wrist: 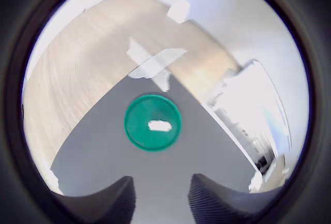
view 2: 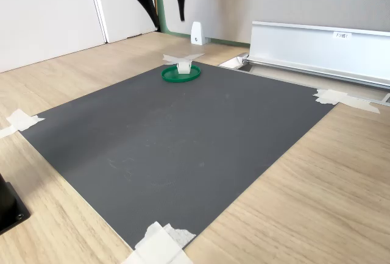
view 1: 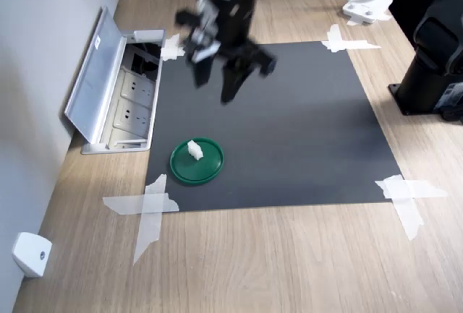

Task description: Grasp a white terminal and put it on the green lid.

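The white terminal (view 1: 194, 149) rests on the green lid (view 1: 197, 161), near the front left corner of the black mat in the first exterior view. Both exterior views show it there: terminal (view 2: 183, 66) on lid (view 2: 181, 74). In the wrist view the terminal (wrist: 159, 126) lies at the middle of the lid (wrist: 153, 122). My gripper (view 1: 215, 89) hangs in the air above the mat, well clear of the lid, open and empty. Its two dark fingertips (wrist: 118, 195) frame a bare gap, and it (view 2: 164, 4) looks blurred in the second exterior view.
The black mat (view 1: 289, 125) is taped to a wooden table at its corners. An open floor socket box (view 1: 116, 96) sits at the first exterior view's left. A white wedge block (view 1: 30, 254) lies at the front left. Black equipment (view 1: 434, 53) stands at the right.
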Controlling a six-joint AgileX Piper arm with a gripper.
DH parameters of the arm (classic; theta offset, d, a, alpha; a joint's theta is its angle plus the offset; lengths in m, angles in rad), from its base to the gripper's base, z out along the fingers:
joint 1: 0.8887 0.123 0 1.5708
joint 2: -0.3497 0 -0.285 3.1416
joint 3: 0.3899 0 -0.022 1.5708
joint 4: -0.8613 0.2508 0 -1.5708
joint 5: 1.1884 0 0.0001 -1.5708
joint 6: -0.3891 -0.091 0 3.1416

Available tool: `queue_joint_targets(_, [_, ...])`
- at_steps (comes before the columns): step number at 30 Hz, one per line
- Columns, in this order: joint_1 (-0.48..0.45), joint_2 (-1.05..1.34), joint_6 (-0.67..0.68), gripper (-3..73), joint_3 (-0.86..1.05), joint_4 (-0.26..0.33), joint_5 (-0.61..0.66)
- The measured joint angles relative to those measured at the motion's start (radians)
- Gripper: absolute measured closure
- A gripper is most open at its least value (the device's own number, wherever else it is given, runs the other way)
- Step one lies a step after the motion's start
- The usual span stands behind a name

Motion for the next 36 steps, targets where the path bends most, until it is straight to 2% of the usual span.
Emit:
queue_joint_targets(6, [-0.135,0.27,-0.007,59.3,0.17,0.056,-0.085])
queue_joint_targets(9, [-0.185,0.398,-0.037,67.9,0.253,0.063,-0.132])
queue_joint_targets(12, [-0.21,0.512,-0.106,69.6,0.34,0.056,-0.192])
queue_joint_targets(16, [-0.211,0.649,-0.268,70.0,0.493,0.02,-0.335])
queue_joint_targets(21, [-0.211,0.844,-0.465,70.0,0.685,-0.075,-0.499])
queue_joint_targets(25, [-0.211,1.035,-0.522,70.0,0.796,-0.084,-0.502])
queue_joint_targets(29, [-0.211,1.2,-0.53,70.0,0.891,-0.053,-0.469])
queue_joint_targets(36, [-0.211,1.392,-0.531,70.2,1.066,-0.03,-0.454])
